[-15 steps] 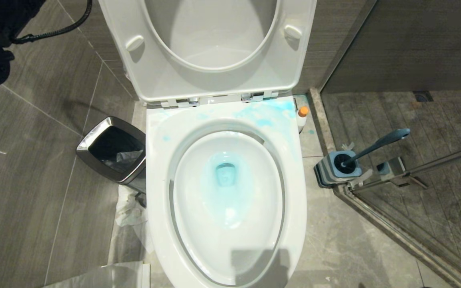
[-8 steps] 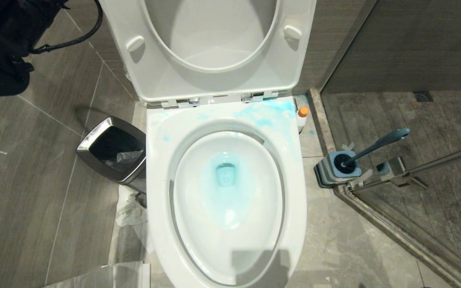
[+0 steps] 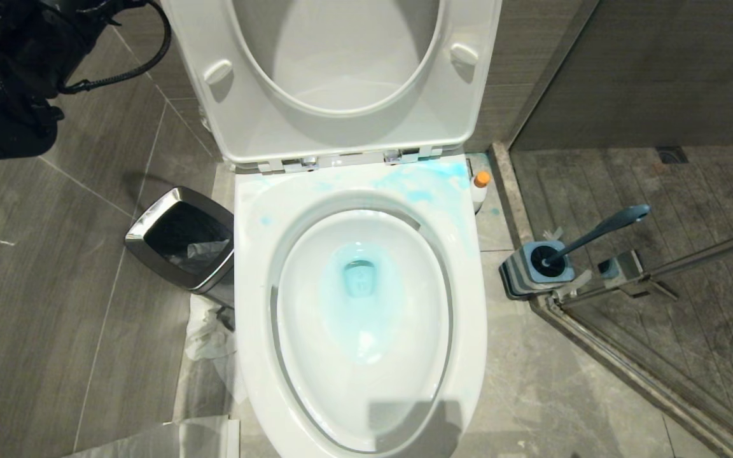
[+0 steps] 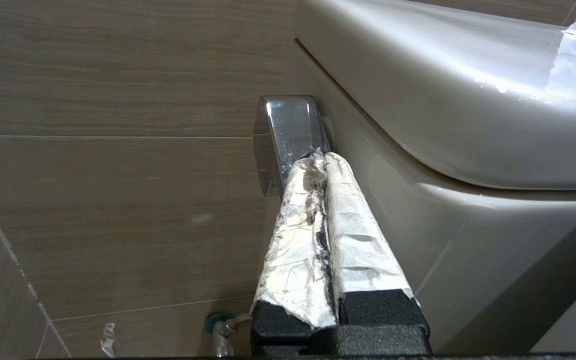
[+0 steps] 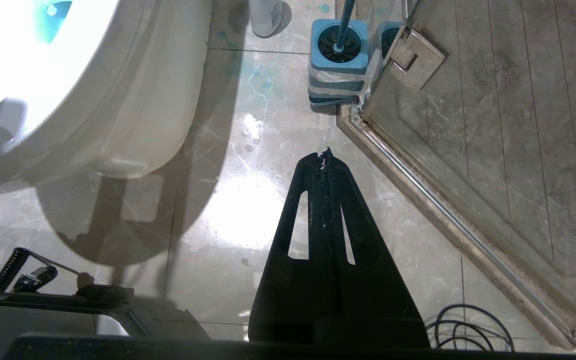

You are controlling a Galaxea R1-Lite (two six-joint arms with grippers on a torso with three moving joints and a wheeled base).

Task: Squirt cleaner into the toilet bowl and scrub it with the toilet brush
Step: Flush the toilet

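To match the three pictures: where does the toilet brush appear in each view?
Head view: toilet brush at right, standing tilted in its holder.
Left wrist view: not in it.
Right wrist view: in its holder near the top edge.
Shared landmark: the holder.

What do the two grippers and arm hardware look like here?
Left gripper: black fingers wrapped in crinkled, smudged white tape. Right gripper: bare black tapered fingers with slotted cut-outs. Left arm: black, bulky, with a looping black cable.
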